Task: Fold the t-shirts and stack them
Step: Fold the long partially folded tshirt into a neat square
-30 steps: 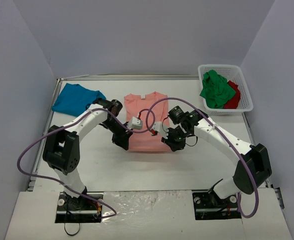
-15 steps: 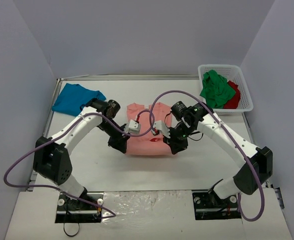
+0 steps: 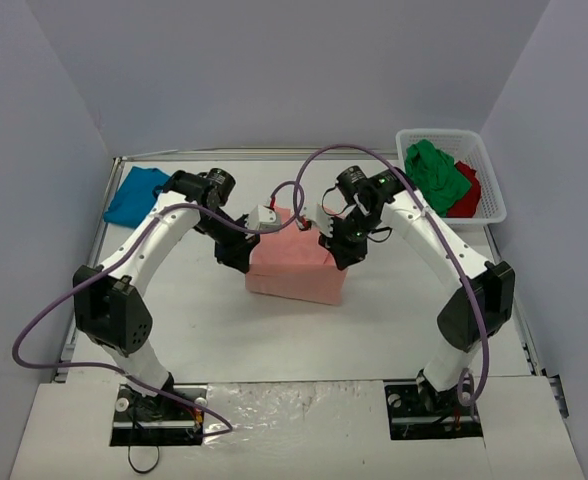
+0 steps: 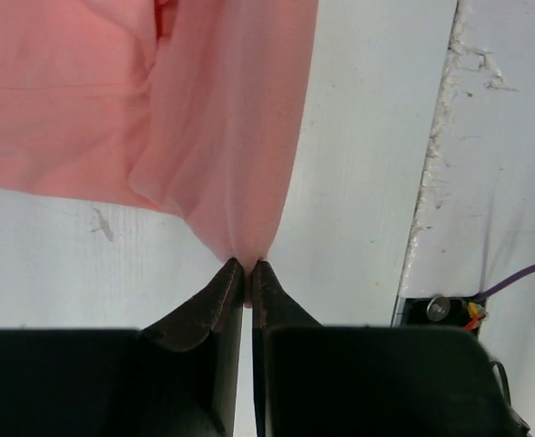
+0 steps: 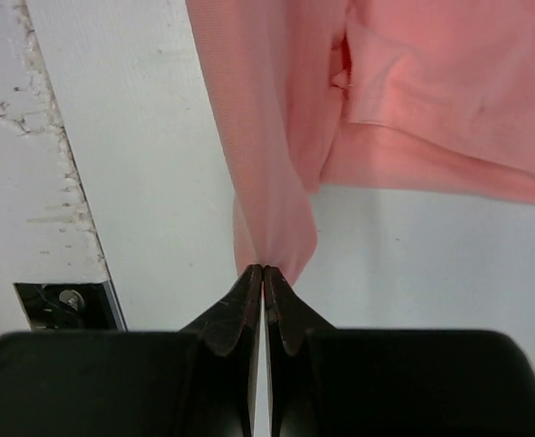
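The left gripper [image 4: 247, 266] and right gripper [image 5: 263, 269] each pinch a thin edge of the salmon-pink t-shirt [image 3: 296, 268], which hangs lifted over the middle of the worktop [image 3: 394, 310]. Holds this slight may slip, dropping one side and skewing the fold.

There are no words, numbers, labels or signs to read in any of the views.
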Tool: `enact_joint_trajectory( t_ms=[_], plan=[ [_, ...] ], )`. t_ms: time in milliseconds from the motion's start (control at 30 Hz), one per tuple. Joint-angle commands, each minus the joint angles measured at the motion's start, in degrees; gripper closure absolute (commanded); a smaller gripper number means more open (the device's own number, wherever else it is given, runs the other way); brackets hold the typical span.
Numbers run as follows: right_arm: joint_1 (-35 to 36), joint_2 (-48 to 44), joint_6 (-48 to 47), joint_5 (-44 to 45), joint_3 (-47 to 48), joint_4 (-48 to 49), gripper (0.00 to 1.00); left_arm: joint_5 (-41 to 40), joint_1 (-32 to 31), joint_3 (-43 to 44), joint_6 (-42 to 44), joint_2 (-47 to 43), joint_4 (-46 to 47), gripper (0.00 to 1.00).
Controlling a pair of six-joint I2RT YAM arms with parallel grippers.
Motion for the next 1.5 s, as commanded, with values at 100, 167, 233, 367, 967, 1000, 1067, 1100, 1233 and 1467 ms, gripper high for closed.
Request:
enact_joint_trajectory(
  t_ms=[100,167,233,367,967,1000,1067,1100,1233,1467],
  plan=[
    [-1.9,4.4,2.8,6.0,9.3,-4.5,1.00,-1.9,0.2,7.6,2.9,1.3,-2.2,0.98],
    [-2.7,5.7,2.7,6.3,12.2,-4.6,1.00,-2.1,0.5,8.9,2.5,2.1,-1.6,0.98],
    [-3.7,6.6,2.5,6.8,15.0,-4.5,1.00,-2.2,1.0,10.7,1.6,2.7,-0.5,0.98],
    [-4.6,9.3,2.1,7.6,18.0,-3.5,1.00,-3.7,1.6,12.8,-0.5,4.7,2.9,0.98],
    [-9.4,27.2,0.7,11.3,34.0,2.1,1.00,-4.9,5.6,34.0,0.6,23.9,2.9,0.98],
    [-9.5,28.1,0.8,11.6,35.3,2.0,1.00,-5.1,5.7,35.2,0.7,24.6,2.7,0.98],
    [-9.8,30.4,0.7,12.1,38.1,2.1,1.00,-4.9,6.1,38.2,0.6,26.8,2.6,0.98],
    [-9.9,31.8,0.7,12.5,38.8,2.2,1.00,-5.0,6.1,39.2,0.5,28.1,2.9,0.98],
    [-10.7,34.7,0.6,13.5,41.3,3.5,1.00,-5.4,6.4,43.0,0.0,31.5,3.6,0.98],
    [-11.3,38.8,0.6,15.5,42.1,6.9,1.00,-5.1,6.4,47.6,-0.5,37.3,4.7,0.97]
  ],
)
